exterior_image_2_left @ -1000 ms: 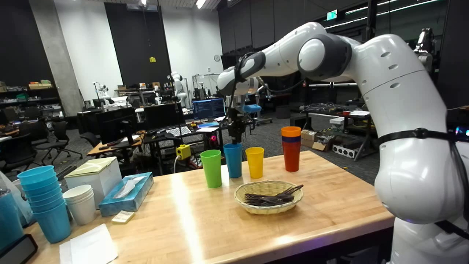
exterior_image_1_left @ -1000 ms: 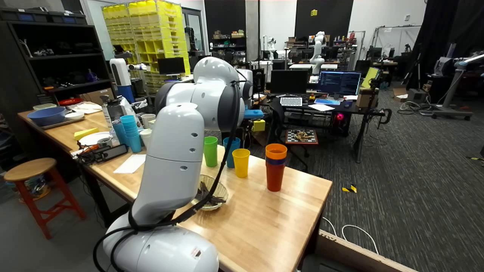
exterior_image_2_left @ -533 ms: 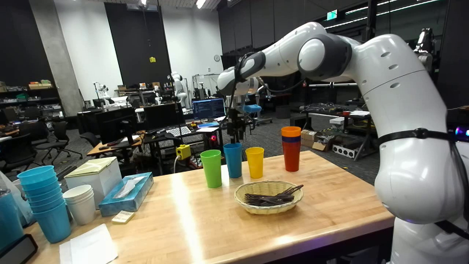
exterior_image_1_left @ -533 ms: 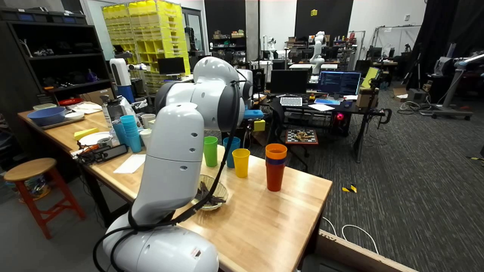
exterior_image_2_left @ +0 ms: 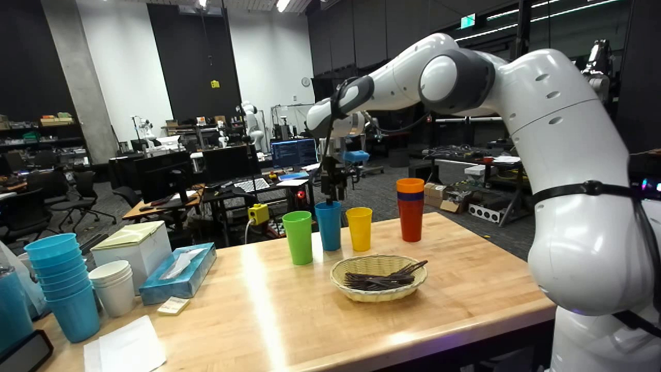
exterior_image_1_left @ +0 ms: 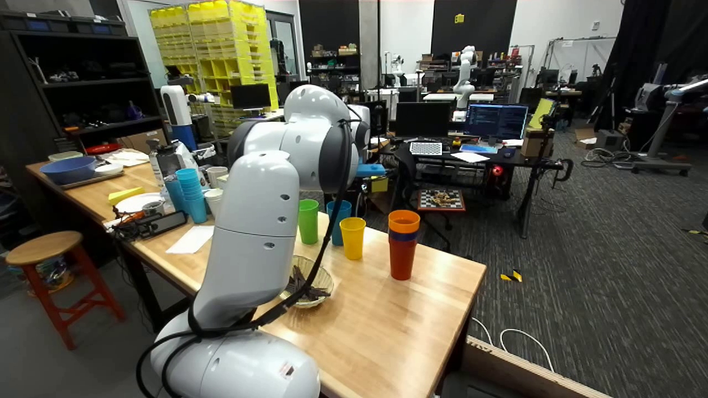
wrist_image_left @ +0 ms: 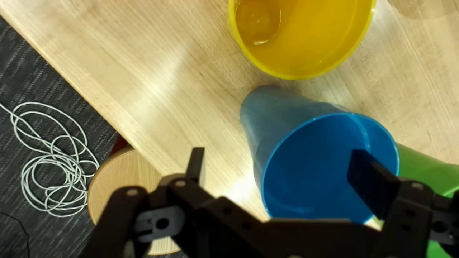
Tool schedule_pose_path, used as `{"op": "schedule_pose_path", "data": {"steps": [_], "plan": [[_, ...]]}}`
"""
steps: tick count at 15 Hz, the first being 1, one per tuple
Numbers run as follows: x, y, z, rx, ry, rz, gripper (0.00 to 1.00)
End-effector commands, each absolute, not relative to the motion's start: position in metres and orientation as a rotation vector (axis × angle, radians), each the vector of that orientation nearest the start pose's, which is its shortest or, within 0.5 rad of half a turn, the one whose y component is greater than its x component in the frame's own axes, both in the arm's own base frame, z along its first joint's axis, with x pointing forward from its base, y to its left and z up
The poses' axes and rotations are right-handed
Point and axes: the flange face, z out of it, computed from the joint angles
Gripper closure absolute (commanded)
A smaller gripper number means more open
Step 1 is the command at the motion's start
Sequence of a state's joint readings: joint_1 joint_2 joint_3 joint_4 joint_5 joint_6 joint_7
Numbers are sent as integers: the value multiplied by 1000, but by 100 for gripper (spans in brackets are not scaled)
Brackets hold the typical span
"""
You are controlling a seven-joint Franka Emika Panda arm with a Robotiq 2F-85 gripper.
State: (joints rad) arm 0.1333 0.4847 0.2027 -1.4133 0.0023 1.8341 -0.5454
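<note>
A blue cup (exterior_image_2_left: 329, 227) stands upright on the wooden table (exterior_image_2_left: 232, 310), between a green cup (exterior_image_2_left: 298, 238) and a yellow cup (exterior_image_2_left: 360, 230). My gripper (exterior_image_2_left: 334, 197) points down at the blue cup's rim. In the wrist view my gripper (wrist_image_left: 281, 166) is open with a wide gap. One of its fingers (wrist_image_left: 373, 182) overlaps the mouth of the blue cup (wrist_image_left: 308, 168); the other lies outside the rim, over the table. I cannot tell whether the tip is inside the cup or just above it. The jaws hold nothing. The yellow cup (wrist_image_left: 304, 43) and green cup (wrist_image_left: 423, 166) are close by.
A red cup stack (exterior_image_2_left: 410, 219) with an orange top stands at the right. A wicker basket (exterior_image_2_left: 374, 296) of dark forks is in front. A tissue box (exterior_image_2_left: 178, 274), white cups (exterior_image_2_left: 114, 294) and stacked blue cups (exterior_image_2_left: 75, 312) stand at the left. A stool (wrist_image_left: 120, 172) is beyond the edge.
The hand has hardly moved above the blue cup. The cups and basket have not moved.
</note>
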Motion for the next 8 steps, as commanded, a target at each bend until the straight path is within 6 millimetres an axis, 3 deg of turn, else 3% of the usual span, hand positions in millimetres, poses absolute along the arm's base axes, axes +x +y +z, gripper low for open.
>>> {"op": "schedule_pose_path", "data": {"steps": [1,3,8], "plan": [[657,202,424,-2753,-1287,77,25],[657,202,424,-2754,-1288,76,27],[656,202,424,-2750,-1289,78,63]]}}
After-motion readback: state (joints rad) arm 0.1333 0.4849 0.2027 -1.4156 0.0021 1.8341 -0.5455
